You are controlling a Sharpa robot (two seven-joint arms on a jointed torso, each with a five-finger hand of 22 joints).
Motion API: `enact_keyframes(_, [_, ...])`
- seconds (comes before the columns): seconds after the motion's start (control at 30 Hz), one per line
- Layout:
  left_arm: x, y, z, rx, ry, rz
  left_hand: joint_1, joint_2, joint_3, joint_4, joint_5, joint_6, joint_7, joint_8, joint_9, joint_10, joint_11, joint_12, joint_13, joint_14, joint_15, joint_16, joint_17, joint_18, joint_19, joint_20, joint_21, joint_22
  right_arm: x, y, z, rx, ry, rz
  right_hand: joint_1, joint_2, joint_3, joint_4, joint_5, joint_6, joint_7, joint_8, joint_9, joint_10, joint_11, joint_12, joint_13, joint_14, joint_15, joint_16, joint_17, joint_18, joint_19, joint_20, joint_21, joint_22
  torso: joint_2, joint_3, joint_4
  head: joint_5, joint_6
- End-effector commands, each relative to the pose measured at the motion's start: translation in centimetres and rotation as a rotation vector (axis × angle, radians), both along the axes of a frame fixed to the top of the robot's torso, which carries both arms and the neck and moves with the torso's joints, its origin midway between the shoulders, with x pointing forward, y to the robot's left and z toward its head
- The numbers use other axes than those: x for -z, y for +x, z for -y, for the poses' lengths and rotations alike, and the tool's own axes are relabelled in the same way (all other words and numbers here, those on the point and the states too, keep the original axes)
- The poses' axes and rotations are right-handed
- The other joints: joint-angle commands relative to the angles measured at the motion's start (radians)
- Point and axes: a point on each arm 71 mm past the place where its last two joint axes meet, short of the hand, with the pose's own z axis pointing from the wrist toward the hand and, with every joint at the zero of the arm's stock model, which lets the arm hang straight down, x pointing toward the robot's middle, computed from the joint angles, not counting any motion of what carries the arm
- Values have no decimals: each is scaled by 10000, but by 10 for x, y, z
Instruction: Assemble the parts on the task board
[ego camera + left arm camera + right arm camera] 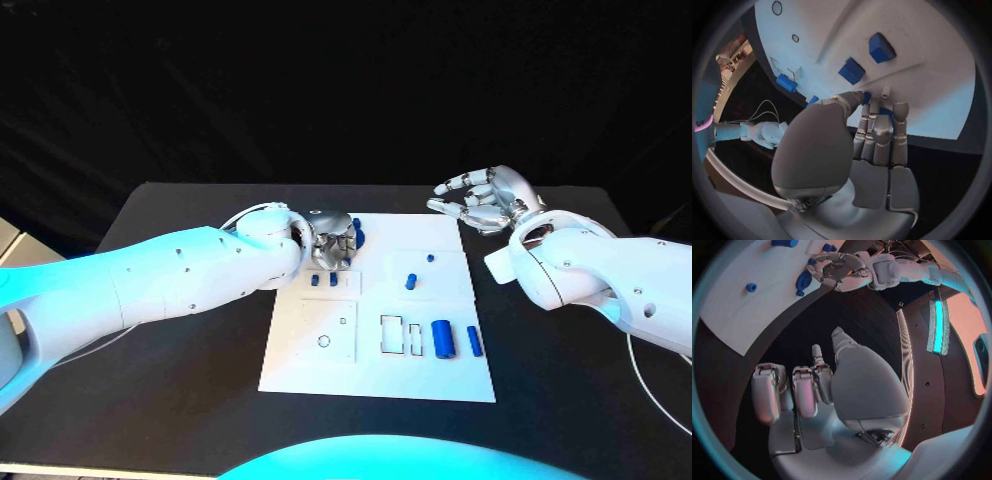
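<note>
The white task board lies mid-table. My left hand hangs over its far left corner, thumb and fingers closed round a small blue part at their tips. In the left wrist view that blue part shows between the thumb and the fingers. Two small blue pieces stand just near of the hand. Other blue pieces sit mid-board, and a blue cylinder lies near the right edge. My right hand hovers off the board's far right corner, fingers apart and empty.
Black table surrounds the board on all sides. Rectangular and round recesses mark the board's near half. In the right wrist view the board and my left hand lie beyond my right hand.
</note>
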Motion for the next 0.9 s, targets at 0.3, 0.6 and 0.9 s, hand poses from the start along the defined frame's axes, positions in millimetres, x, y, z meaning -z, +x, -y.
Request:
enact_keyframes(0.3, [3,-3,5,273,-20,-336,-161,7,-87,-116,-26,-117,-11,-212,-13,-119,139,-366,-112,9,146,100,-6,-112,-35,129,9,20,-1,-1,-1,-170,-65,128,-19,35,-40,-43,4,-55,-15,65,13,-65,-14,-36,1559,811,-67,-33,1802,155,474,-33,-48,1867,1,3,1,3,-7])
enact_keyframes(0.6, [4,-2,2,105,94,-300,14,301,140,-386,-32,404,75,-94,125,417,-35,-347,-54,188,2,257,220,-145,232,64,242,292,-1,-1,-1,-163,-72,123,-11,39,-39,-47,5,-54,-18,75,16,-62,-16,-35,1559,813,-70,-31,1808,155,475,-34,-50,1866,2,-1,-6,-14,-6])
enact_keyframes(0.9, [5,0,0,4,281,-325,143,397,306,-672,-35,410,100,-209,145,436,-26,-501,-62,209,-17,268,171,-162,297,-7,379,409,-1,-1,-1,-160,-76,123,-11,39,-39,-47,5,-54,-18,75,16,-62,-16,-35,1559,813,-70,-31,1808,155,475,-34,-50,1866,-1,-7,-1,-31,-14])
